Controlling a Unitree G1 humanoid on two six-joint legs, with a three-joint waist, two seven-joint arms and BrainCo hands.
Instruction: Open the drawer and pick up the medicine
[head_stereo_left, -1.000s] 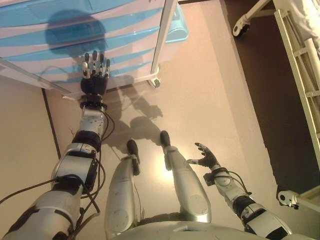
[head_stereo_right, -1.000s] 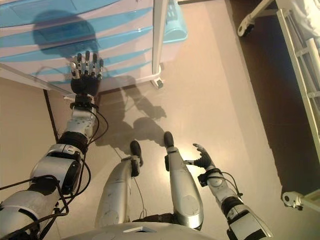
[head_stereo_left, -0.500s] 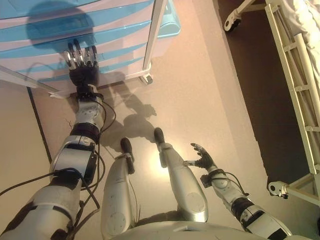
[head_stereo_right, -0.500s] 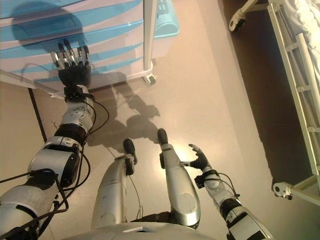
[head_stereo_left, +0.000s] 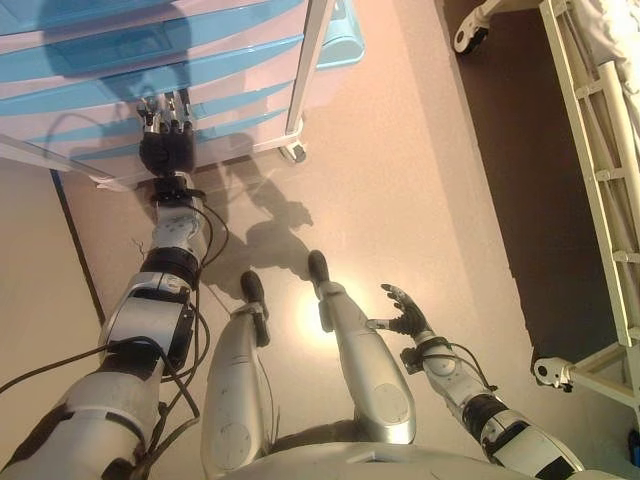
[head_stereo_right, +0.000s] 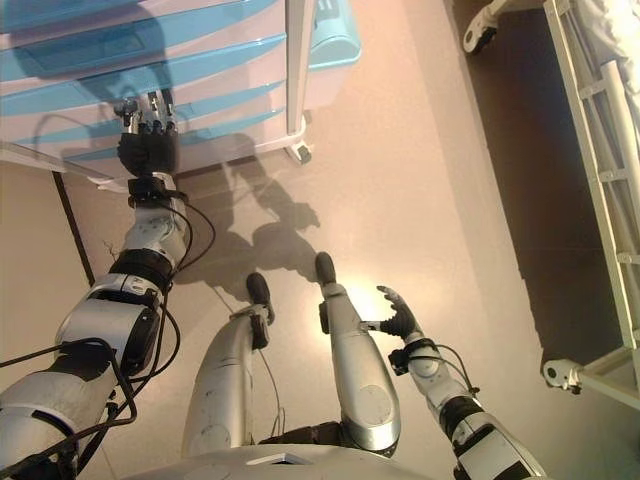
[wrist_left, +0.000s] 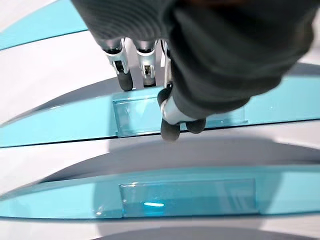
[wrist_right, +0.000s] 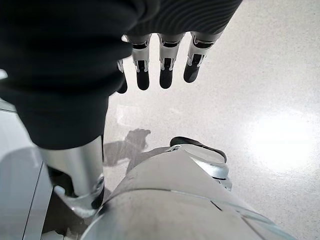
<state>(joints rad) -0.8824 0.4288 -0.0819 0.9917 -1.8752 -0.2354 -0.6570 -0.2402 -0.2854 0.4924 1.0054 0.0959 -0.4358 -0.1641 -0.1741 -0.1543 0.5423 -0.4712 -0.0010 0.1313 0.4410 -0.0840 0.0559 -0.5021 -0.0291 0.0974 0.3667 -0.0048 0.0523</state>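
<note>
A white cabinet (head_stereo_left: 240, 75) with several translucent blue drawers stands ahead on my left, and all its drawers are closed. My left hand (head_stereo_left: 166, 140) reaches out to one of the lower drawers. In the left wrist view its fingertips (wrist_left: 124, 82) rest at the upper edge of that drawer's clear blue handle plate (wrist_left: 140, 117), and the thumb lies over the plate's lower edge. The fingers look bent. My right hand (head_stereo_left: 405, 315) hangs low at my right side over the floor, fingers relaxed and empty. No medicine is in view.
The cabinet stands on a white frame with a castor (head_stereo_left: 293, 152) at its near right corner. A light blue bin (head_stereo_left: 340, 40) sits behind it. A white bed frame (head_stereo_left: 600, 150) on castors (head_stereo_left: 548, 370) runs along the right, over a dark floor strip (head_stereo_left: 500, 150).
My left hand has closed its fingers at the drawer front, and its fingertips now sit at the handle. The camera has shifted slightly. The right hand has not moved.
</note>
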